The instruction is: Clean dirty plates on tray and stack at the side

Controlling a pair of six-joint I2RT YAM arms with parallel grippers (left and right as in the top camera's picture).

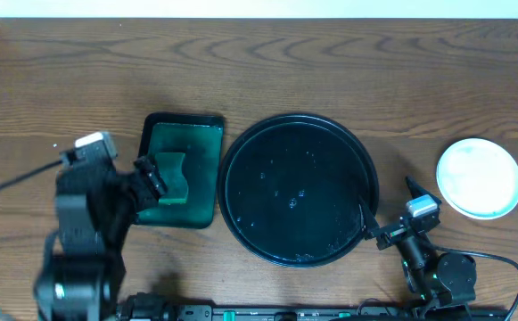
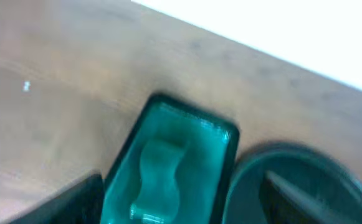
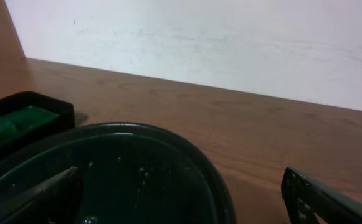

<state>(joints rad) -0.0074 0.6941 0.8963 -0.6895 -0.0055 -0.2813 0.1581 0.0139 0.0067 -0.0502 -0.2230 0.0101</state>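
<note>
The round black tray lies mid-table, and only wet specks show on its surface. A white plate with a faint teal tint sits on the table to the far right of the tray; a second rim seems to show under it. My right gripper is open at the tray's right rim, one finger over the tray and the other outside it. My left gripper hangs open by the left end of a green sponge, with nothing between its fingers.
The sponge lies in a small rectangular dark green tray just left of the round tray. A cable runs off to the left from the left arm. A pale wall borders the table's far edge.
</note>
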